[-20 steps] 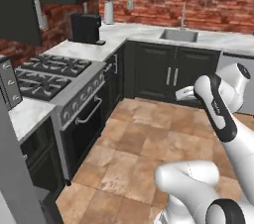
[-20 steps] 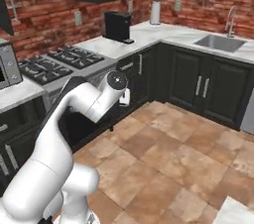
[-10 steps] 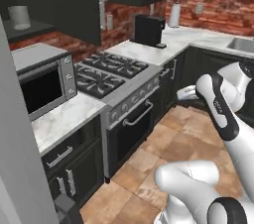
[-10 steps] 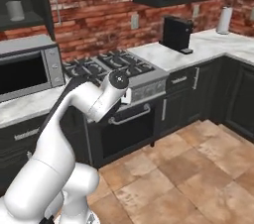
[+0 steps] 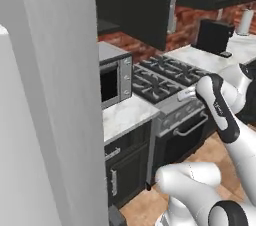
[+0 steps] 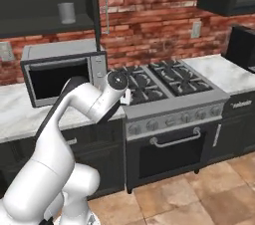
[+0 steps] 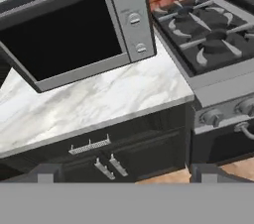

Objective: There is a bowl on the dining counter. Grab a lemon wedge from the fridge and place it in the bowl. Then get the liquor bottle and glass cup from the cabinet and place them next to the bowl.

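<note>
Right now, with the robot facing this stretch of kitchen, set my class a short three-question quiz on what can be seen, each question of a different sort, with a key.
1. True or false: the microwave stands on the counter beside the stove.
2. Multiple choice: the gripper is (a) shut on a lemon wedge, (b) open and holding nothing, (c) shut on a cup.
3. Fill in: on the shelf above the microwave stands a small grey ____.

Key: 1 true; 2 b; 3 cup.
</note>
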Robot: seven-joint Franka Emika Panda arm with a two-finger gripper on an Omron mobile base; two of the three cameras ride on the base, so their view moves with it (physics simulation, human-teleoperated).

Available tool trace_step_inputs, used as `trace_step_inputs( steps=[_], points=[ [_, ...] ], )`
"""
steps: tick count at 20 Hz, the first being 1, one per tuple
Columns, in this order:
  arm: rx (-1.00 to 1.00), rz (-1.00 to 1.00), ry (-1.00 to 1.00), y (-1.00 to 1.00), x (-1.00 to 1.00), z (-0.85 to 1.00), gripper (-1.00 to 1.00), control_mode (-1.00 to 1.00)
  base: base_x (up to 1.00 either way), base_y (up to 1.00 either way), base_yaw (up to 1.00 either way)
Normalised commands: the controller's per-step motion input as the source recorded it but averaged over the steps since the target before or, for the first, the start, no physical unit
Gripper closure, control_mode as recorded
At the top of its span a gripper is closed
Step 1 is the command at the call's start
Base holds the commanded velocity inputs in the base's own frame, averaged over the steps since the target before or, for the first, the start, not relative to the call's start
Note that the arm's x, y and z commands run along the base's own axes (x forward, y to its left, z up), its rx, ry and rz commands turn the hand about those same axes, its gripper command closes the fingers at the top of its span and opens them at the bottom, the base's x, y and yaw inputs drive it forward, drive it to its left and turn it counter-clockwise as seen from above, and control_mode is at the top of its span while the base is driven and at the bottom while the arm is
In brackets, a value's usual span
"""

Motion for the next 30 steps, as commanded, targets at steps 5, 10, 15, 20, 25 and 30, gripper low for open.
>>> trace_step_inputs(
  steps=[5,10,15,20,25,30],
  points=[
    [0.0,0.0,0.0,0.0,0.0,0.0,-1.0,1.0,0.56,0.34,0.44],
    [0.0,0.0,0.0,0.0,0.0,0.0,-1.0,1.0,0.31,0.37,0.42],
    [0.0,0.0,0.0,0.0,0.0,0.0,-1.0,1.0,0.38,0.09,0.42],
    [0.0,0.0,0.0,0.0,0.0,0.0,-1.0,1.0,0.25,0.1,0.42],
    [0.0,0.0,0.0,0.0,0.0,0.0,-1.0,1.0,0.25,0.08,0.42],
    [0.0,0.0,0.0,0.0,0.0,0.0,-1.0,1.0,0.36,0.09,0.35]
  ],
)
